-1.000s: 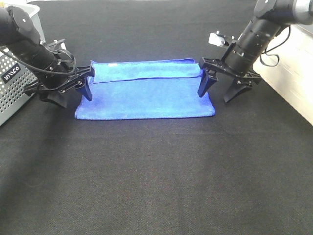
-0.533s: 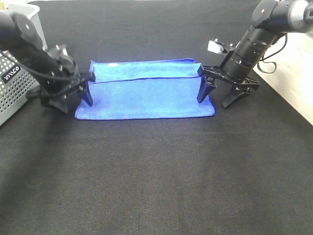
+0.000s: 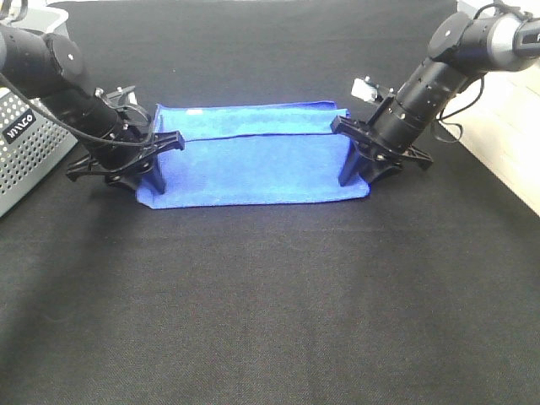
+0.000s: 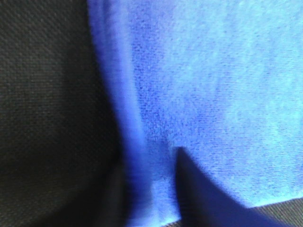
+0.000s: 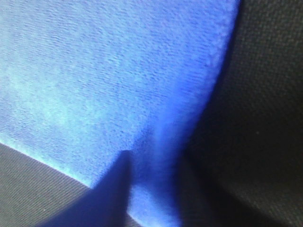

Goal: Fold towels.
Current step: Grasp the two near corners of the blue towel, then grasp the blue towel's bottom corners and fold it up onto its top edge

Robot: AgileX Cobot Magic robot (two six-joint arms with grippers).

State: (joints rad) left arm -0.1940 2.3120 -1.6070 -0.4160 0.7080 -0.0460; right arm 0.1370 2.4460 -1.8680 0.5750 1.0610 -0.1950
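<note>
Left gripper [image 3: 145,179] and right gripper [image 3: 361,173] each pinch the blue towel's [image 3: 253,160] near corners.

Towel [image 3: 253,160] lying toward the rear middle of the worktop [image 3: 270,304], left tool [image 3: 139,173] at its front-left corner, right tool [image 3: 361,171] at its front-right corner, basket [image 3: 24,143] at the worktop's left edge

Even overhead light, sharp up high, blurred at my wrists.
My wrist views press close on the towel [image 4: 213,85], soft and smeared, with my dark fingers [image 5: 104,198] out of focus.
</note>
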